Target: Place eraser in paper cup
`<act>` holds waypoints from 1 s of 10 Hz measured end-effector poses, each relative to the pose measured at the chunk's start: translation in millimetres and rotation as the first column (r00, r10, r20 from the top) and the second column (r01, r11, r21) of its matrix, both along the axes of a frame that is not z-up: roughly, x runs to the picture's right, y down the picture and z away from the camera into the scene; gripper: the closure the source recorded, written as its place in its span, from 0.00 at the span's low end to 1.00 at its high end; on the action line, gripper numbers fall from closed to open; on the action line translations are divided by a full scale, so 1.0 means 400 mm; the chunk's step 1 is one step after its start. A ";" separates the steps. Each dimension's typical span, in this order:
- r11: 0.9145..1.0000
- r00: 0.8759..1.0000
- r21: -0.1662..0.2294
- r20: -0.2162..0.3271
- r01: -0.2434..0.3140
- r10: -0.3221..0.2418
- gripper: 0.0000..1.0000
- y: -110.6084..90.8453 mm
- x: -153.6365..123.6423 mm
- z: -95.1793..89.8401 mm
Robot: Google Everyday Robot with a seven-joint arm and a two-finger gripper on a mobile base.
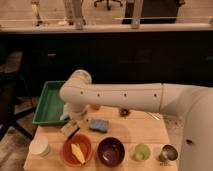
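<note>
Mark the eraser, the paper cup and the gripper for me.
eraser (70,132), camera view, on its tan top face.
paper cup (39,147), camera view, on its white side wall.
gripper (73,125), camera view, at its tip, holding the eraser up and right of the paper cup.
</note>
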State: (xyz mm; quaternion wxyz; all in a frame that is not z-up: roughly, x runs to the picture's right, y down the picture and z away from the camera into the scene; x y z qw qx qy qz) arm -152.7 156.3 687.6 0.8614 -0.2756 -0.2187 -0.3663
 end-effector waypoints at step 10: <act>0.998 0.995 -0.054 0.099 0.021 -0.016 1.00 0.036 -0.083 -0.023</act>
